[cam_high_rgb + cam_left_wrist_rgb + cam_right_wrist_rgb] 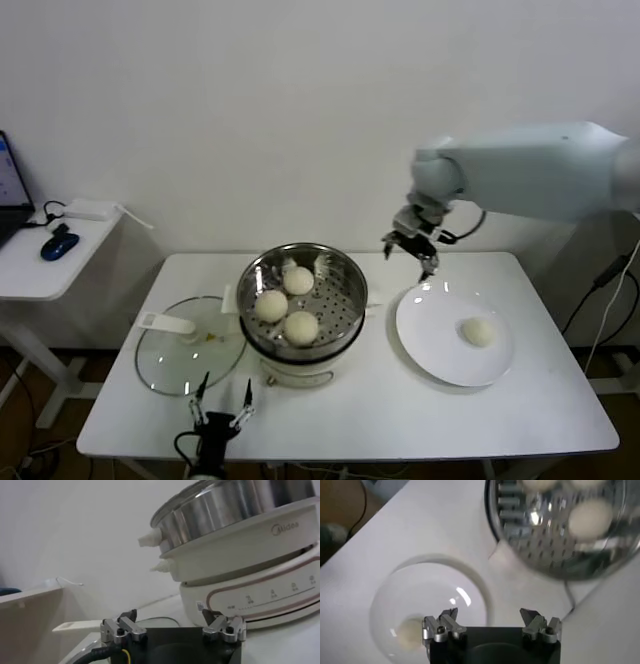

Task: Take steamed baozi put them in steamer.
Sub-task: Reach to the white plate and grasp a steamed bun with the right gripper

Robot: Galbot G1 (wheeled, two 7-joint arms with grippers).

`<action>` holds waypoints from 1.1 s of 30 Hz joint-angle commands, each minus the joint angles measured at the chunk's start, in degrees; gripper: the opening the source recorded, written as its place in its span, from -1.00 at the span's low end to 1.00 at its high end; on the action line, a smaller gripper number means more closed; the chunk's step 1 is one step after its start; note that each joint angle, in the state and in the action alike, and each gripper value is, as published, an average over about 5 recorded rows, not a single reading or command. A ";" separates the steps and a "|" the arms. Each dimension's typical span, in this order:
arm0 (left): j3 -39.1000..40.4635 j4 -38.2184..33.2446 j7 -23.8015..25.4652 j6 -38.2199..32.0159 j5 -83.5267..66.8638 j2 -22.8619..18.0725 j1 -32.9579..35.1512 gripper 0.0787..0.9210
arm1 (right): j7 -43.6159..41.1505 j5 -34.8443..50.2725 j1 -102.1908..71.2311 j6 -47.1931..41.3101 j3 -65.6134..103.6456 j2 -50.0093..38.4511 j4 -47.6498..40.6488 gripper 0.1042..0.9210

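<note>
The steel steamer (345,275) stands mid-table on its white base and holds three baozi (271,305) (298,280) (301,327) on its perforated tray. A fourth baozi (479,332) lies on the white plate (440,350) to the right. My right gripper (410,251) is open and empty, up in the air between the steamer and the plate's far edge. The right wrist view shows the plate (465,595), the baozi on it (410,631) and the steamer (540,545). My left gripper (221,407) is open and parked at the table's front edge; its wrist view shows the steamer's side (240,540).
A round glass lid (190,345) with a white handle lies flat left of the steamer, just beyond the left gripper. A small side table (40,265) with a blue mouse stands at far left. The wall is close behind the table.
</note>
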 commanded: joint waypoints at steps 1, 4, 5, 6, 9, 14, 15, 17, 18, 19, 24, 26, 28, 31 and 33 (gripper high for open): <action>-0.06 0.77 -0.04 -0.10 0.22 -0.15 -0.25 0.77 | 1.70 1.33 -5.57 -16.61 -3.80 -18.27 0.97 0.76; -0.09 1.31 -0.06 -0.12 0.29 -0.14 -0.38 0.77 | 1.77 -1.24 -10.22 -16.57 -0.21 -20.43 -2.47 0.76; -0.10 1.47 -0.06 -0.11 0.38 -0.12 -0.39 0.77 | 1.72 -2.01 -11.78 -16.46 1.02 -20.88 -3.55 0.76; -0.11 1.60 -0.06 -0.09 0.49 -0.11 -0.38 0.77 | 1.64 -2.65 -13.18 -16.31 2.14 -21.20 -4.60 0.76; -0.21 1.98 -0.14 -0.08 0.66 -0.09 -0.37 0.77 | 1.40 -4.11 -17.16 -15.69 4.86 -21.69 -7.37 0.76; -0.31 2.65 -0.27 -0.23 0.84 -0.02 -0.37 0.77 | 1.44 -6.45 -24.53 -14.73 9.58 -21.05 -12.55 0.76; -0.33 2.73 -0.30 -0.25 0.92 0.01 -0.34 0.77 | 1.51 -6.69 -25.86 -14.66 10.46 -20.80 -13.40 0.76; -0.44 2.97 -0.40 -0.36 1.15 0.07 -0.30 0.77 | 1.77 -6.99 -28.28 -14.51 12.34 -20.20 -15.06 0.76; -0.51 3.11 -0.46 -0.42 1.29 0.10 -0.29 0.77 | 2.01 -7.10 -29.45 -14.43 13.37 -19.90 -15.92 0.76; -0.57 3.24 -0.51 -0.49 1.43 0.13 -0.29 0.77 | 2.22 -7.33 -30.50 -14.37 14.46 -19.63 -16.70 0.76; -0.71 3.33 -0.81 -0.64 2.09 0.13 -0.17 0.77 | 2.92 -8.04 -34.68 -13.93 19.41 -18.16 -19.60 0.76; -0.70 3.18 -0.92 -0.66 2.20 0.06 -0.07 0.77 | 3.22 -8.16 -35.97 -13.64 21.00 -17.54 -20.68 0.76; -0.69 3.08 -1.04 -0.68 2.35 -0.01 0.05 0.77 | 3.54 -8.42 -37.19 -13.22 22.55 -16.92 -21.80 0.76; -0.71 2.96 -1.29 -0.78 2.57 -0.10 0.27 0.77 | 3.94 -8.82 -38.56 -12.63 24.14 -16.22 -23.08 0.76; -0.77 2.95 -1.44 -0.87 2.68 -0.15 0.37 0.77 | 4.10 -9.06 -39.19 -12.32 24.77 -15.92 -23.73 0.76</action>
